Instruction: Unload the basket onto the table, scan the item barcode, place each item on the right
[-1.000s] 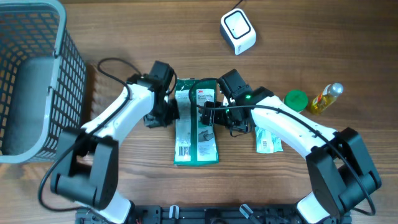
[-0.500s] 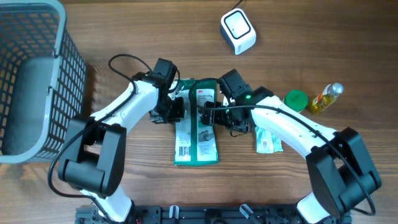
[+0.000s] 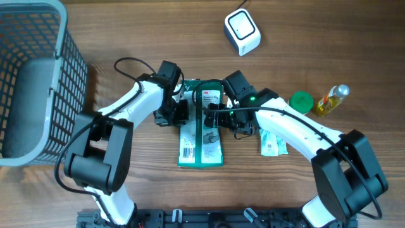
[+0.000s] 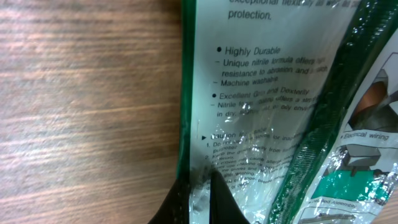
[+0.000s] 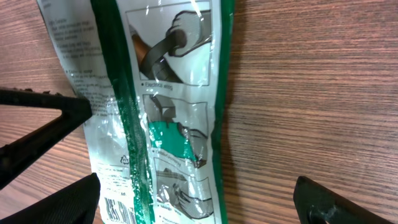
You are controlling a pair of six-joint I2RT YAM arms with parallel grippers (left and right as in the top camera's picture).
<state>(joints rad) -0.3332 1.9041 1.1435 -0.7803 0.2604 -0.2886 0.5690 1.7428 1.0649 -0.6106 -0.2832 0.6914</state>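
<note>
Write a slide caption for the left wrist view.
Left pincer shut on the edge of the green-trimmed package, wooden table alongside.

Even light, glare on packet (image 5: 177,93)

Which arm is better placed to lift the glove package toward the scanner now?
Left. The left fingers are pinched shut on the glove package's edge; the right fingers stand wide open over it, gripping nothing.

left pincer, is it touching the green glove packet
Touching. The left wrist view shows the left pincer shut on the glove packet's green edge, with the film pinched between its dark tips.
</note>
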